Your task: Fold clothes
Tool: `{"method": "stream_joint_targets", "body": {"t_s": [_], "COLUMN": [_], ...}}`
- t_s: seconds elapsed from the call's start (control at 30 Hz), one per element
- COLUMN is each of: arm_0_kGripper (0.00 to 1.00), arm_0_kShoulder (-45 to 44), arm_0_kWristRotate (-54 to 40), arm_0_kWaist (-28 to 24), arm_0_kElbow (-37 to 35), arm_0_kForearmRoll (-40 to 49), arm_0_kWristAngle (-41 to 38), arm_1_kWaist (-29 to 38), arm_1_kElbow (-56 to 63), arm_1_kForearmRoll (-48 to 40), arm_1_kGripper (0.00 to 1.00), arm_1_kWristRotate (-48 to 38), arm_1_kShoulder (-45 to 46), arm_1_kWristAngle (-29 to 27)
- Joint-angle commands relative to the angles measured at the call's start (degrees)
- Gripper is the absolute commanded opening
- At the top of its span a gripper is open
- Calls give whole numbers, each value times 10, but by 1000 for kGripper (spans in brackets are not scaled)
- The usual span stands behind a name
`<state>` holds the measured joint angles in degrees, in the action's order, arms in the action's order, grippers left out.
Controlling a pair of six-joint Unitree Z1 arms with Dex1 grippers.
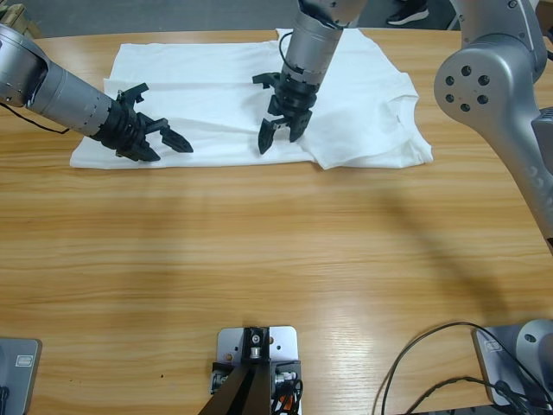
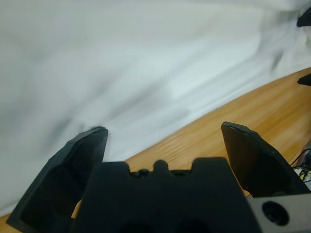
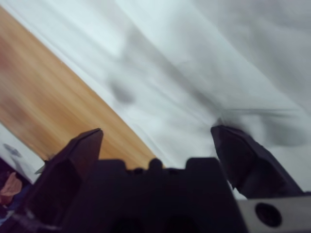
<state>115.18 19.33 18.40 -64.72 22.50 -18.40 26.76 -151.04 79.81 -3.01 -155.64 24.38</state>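
High view shows the white T-shirt [image 1: 225, 95] spread flat along the far side of the wooden counter [image 1: 276, 259], partly folded, with a sleeve [image 1: 406, 130] sticking out at its right end and its near hem running just beside bare wood. Over the shirt's left near corner hangs the left gripper [image 1: 160, 138], released, its jaws spread wide above the cloth and holding nothing. Near the middle of the near hem the right gripper [image 1: 281, 130] points down at the cloth, also released, jaws apart. Both wrist views look along spread black jaws onto white fabric [image 2: 121, 63] meeting the wood edge [image 3: 58, 102]. Black cables [image 1: 432, 372] lie at the counter's near right corner.
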Motion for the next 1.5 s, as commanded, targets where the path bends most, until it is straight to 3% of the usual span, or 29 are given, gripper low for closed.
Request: {"method": "stream_joint_targets", "body": {"t_s": [0.03, 0.53, 0.83, 1.27, 1.5], "arm_0_kGripper": [964, 968, 968, 959, 965], "arm_0_kShoulder": [62, 63, 61, 62, 61], "arm_0_kWristRotate": [-4, -4, -6, -7, -10], "arm_0_kWaist": [-2, -2, -2, -2, -2], "arm_0_kElbow": [19, 19, 23, 22, 23], "arm_0_kForearmRoll": [15, 15, 16, 16, 16], "arm_0_kWristAngle": [25, 28, 28, 29, 29], "arm_1_kWaist": [-15, 22, 4, -3, -1], "arm_1_kElbow": [-211, -150, -189, -250, -245], "arm_1_kForearmRoll": [125, 126, 126, 125, 127], "arm_1_kGripper": [945, 950, 950, 950, 955], "arm_1_kWristRotate": [7, -25, -10, -1, -10], "arm_1_kShoulder": [-26, 15, 13, 12, 59], "arm_1_kWristAngle": [-44, -31, -118, -141, -145]}}
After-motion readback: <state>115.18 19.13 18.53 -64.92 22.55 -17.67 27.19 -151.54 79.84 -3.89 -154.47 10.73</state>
